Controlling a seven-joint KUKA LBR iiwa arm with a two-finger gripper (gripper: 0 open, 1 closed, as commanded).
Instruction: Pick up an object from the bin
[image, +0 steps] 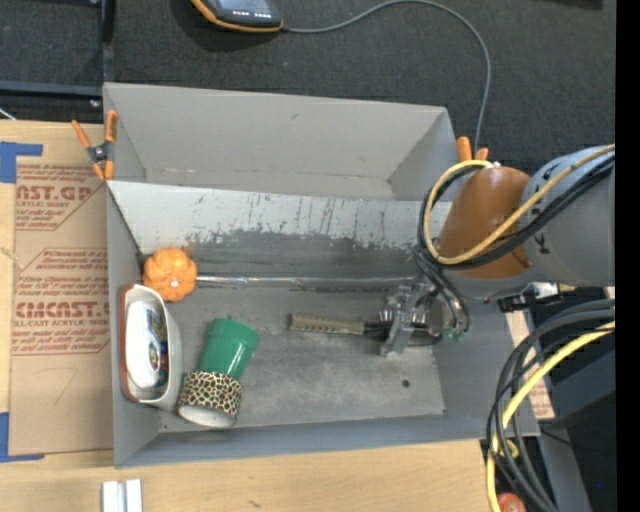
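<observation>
My gripper (398, 328) is down near the bin floor at the right side, below the orange wrist cover. A thin olive-brown stick-like tool (325, 324) lies flat on the floor, pointing left from the gripper. Its dark right end (385, 318) reaches the gripper, and whether the two touch is hidden by the gripper's metal parts. A green plastic cup (229, 347) lies on its side well to the left of the tool.
A leopard-print tape roll (211, 394) sits against the cup's lower end. A white oval dish-like thing (146, 343) leans on the left wall, with a small orange pumpkin (169, 271) above it. The arm and cables cover the bin's right wall.
</observation>
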